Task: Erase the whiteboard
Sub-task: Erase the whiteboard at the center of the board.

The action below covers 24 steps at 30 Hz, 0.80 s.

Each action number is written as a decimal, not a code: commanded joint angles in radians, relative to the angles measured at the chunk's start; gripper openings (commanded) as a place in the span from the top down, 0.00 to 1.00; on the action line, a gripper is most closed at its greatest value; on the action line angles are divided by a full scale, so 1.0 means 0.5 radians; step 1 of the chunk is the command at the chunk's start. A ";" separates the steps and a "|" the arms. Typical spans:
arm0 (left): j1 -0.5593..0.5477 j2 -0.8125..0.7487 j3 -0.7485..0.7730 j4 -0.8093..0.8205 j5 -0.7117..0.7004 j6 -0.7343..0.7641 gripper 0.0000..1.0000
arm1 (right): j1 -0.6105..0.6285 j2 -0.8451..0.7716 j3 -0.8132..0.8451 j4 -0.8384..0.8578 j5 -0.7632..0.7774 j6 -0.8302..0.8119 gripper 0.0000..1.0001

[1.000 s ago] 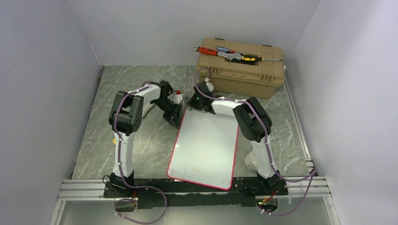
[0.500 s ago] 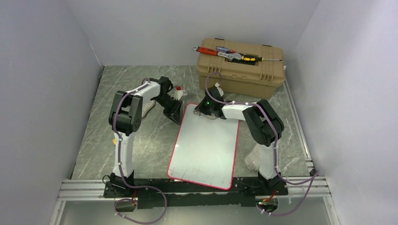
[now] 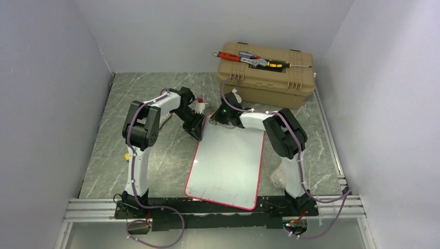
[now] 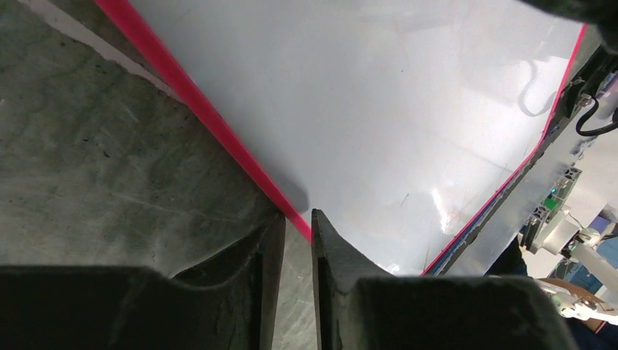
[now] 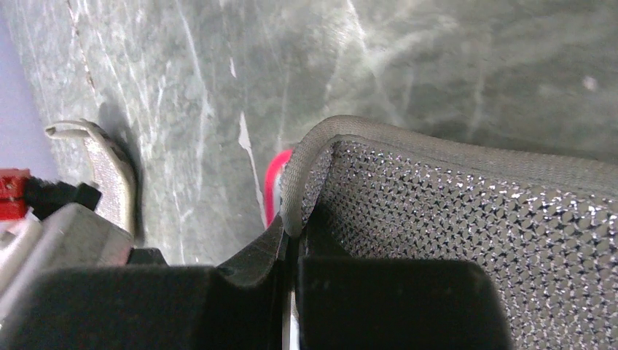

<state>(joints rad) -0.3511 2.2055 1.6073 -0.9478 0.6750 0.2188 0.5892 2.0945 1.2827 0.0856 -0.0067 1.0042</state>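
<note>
Whiteboard [image 3: 225, 166], red-rimmed, lies flat on the grey marbled counter [image 3: 155, 150], just in front of the tan toolbox [image 3: 270, 78]. At its toolbox-side edge the right tool [image 5: 291, 233] is clamped on a grey mesh cloth [image 5: 437, 219], likely for wiping. The left tool [image 4: 297, 222], narrowly parted and empty, straddles the rim, perhaps steadying it. Pale walls [image 3: 52, 78] enclose the counter.

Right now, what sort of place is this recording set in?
Probably an enclosed robot test cell: plain pale partition walls box in a grey marble-patterned tabletop, a slotted aluminium rail runs along the near edge, and a tan plastic toolbox carries hand tools.
</note>
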 commanded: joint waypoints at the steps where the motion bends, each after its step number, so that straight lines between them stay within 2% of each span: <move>1: -0.037 0.101 -0.079 0.093 -0.171 0.001 0.74 | 0.043 0.245 0.070 -0.308 0.023 0.014 1.00; 4: -0.040 0.097 -0.132 0.131 -0.211 -0.011 0.76 | 0.006 0.199 0.035 -0.305 0.055 0.020 1.00; 10: -0.040 0.122 -0.122 0.087 -0.233 0.027 0.78 | -0.120 -0.174 -0.392 -0.226 0.228 -0.111 1.00; 12: -0.040 0.120 -0.128 0.093 -0.230 0.032 0.78 | -0.145 -0.170 -0.428 -0.249 0.225 -0.133 1.00; 15: -0.040 0.129 -0.119 0.081 -0.217 0.031 0.79 | -0.142 -0.067 -0.364 -0.231 0.183 -0.114 1.00; 20: -0.040 0.087 -0.107 0.056 -0.221 0.052 0.82 | 0.015 0.171 -0.009 -0.332 0.131 -0.100 1.00; 24: -0.037 -0.010 -0.046 -0.019 -0.170 0.073 0.80 | 0.061 0.170 0.044 -0.352 0.170 -0.051 1.00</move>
<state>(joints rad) -0.3565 2.2055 1.5864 -0.9436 0.6724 0.1989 0.5785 2.1155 1.3209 0.0792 0.0338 0.9974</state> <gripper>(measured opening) 0.185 0.039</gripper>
